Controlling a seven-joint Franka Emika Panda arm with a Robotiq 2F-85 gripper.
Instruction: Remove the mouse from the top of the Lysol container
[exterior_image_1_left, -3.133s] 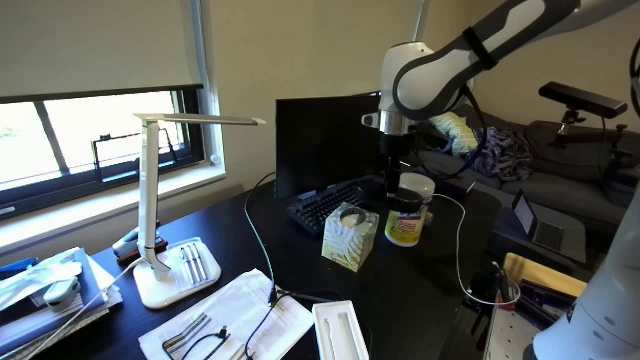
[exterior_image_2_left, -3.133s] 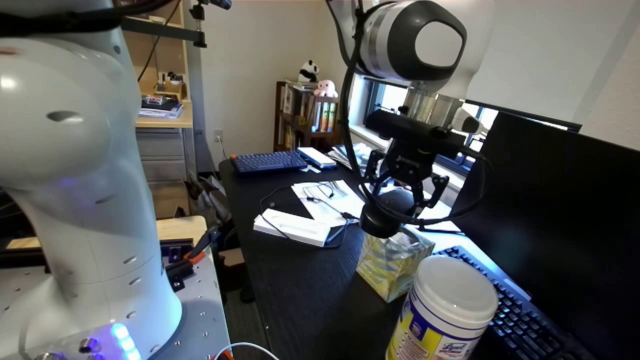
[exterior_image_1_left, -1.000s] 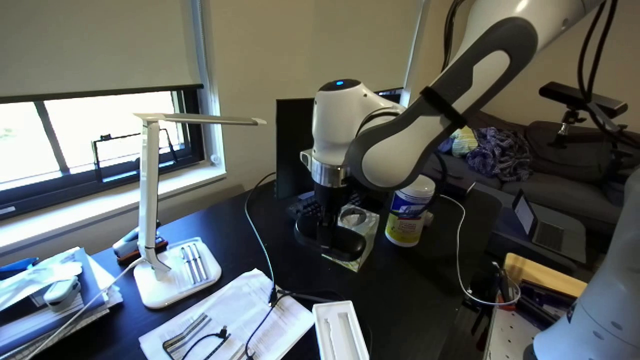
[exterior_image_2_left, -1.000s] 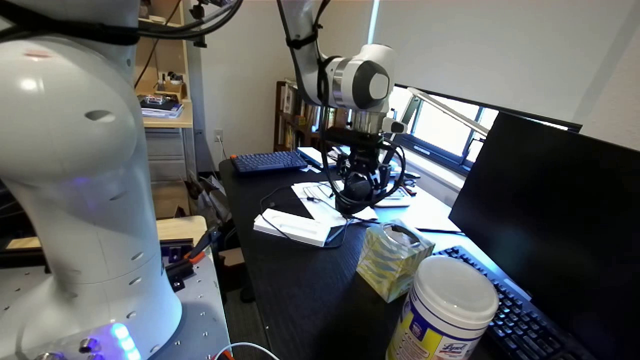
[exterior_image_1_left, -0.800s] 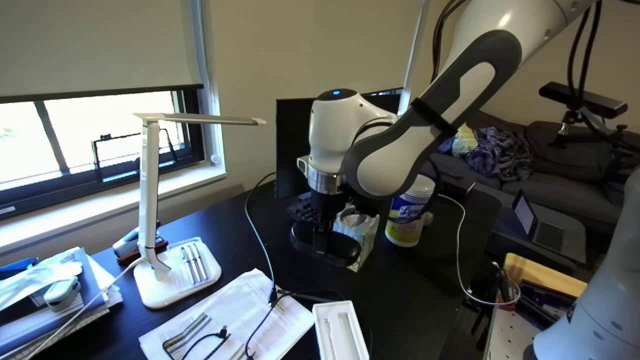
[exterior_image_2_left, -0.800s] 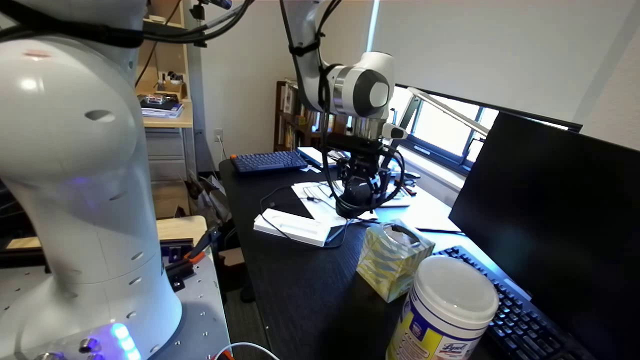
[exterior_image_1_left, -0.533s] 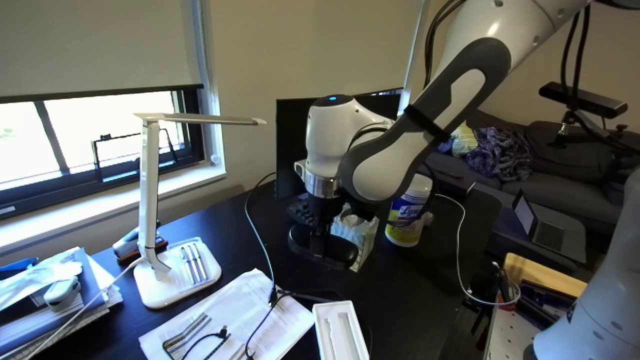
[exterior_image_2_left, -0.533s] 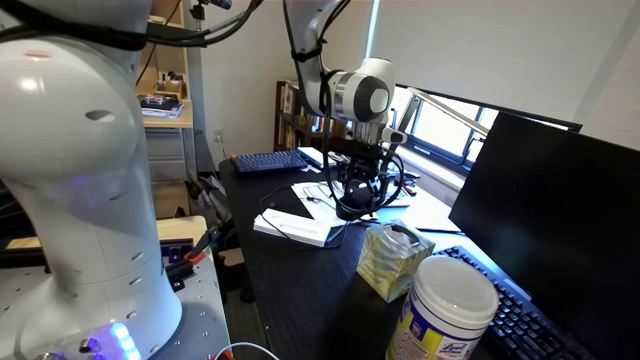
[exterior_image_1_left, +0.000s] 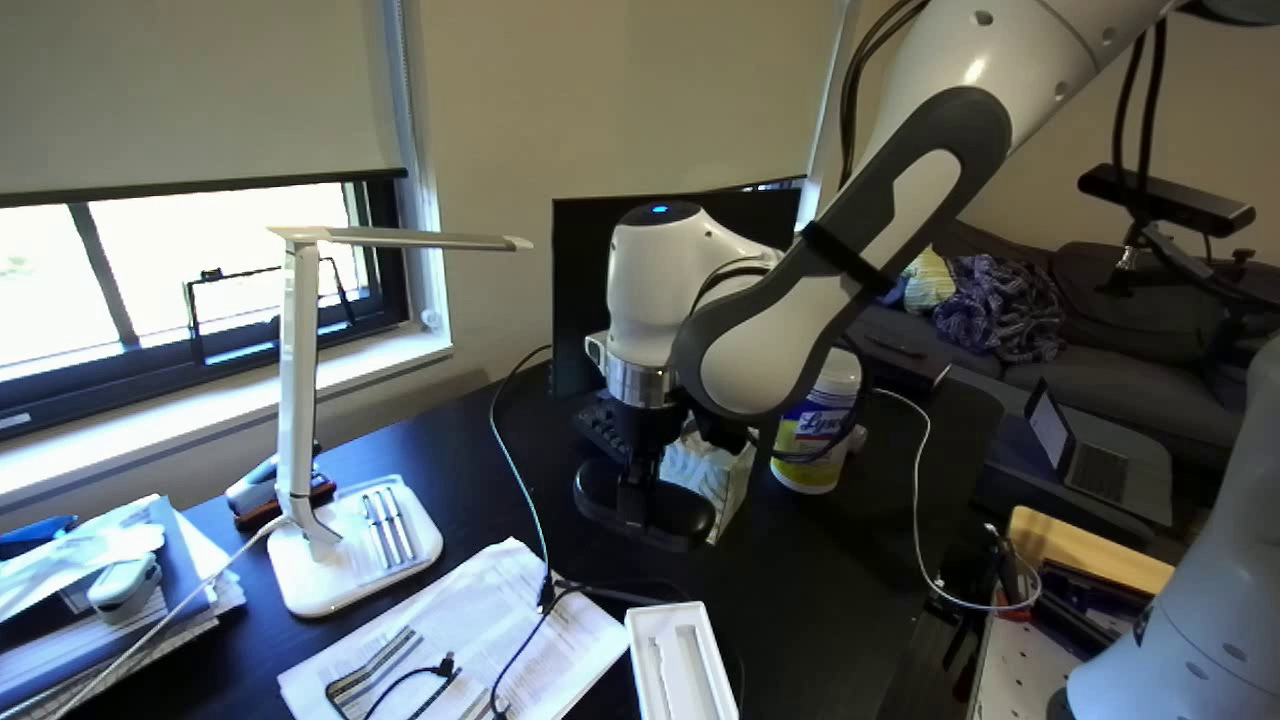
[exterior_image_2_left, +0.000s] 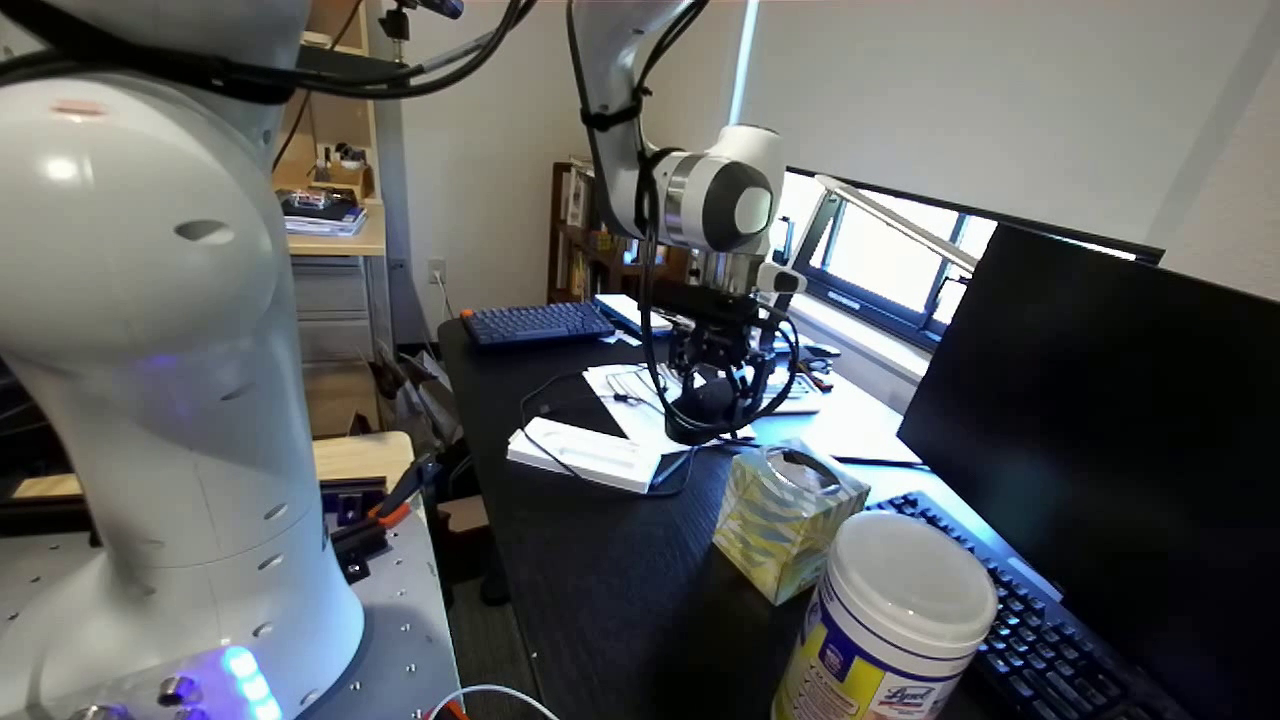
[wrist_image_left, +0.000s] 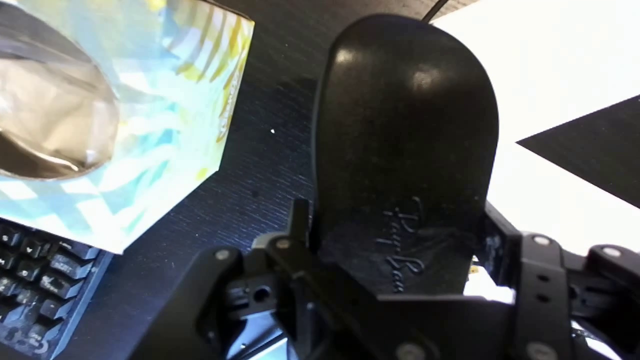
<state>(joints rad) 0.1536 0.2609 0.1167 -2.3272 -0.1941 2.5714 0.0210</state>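
Black case held near tissue box
It is pinched by the gripper; the Lysol container is seen upright, apart.

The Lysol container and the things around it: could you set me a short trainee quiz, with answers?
1. Fill the gap: in the wrist view, raised ____ shows on the black object.
2. Which is nearest the Lysol container: (a) desk lamp, (b) tissue box, (c) window?
3. True or false: the black object rests on the Lysol container.

Key: 1. Lettering. 2. b. 3. False; the robot's hand grips it.
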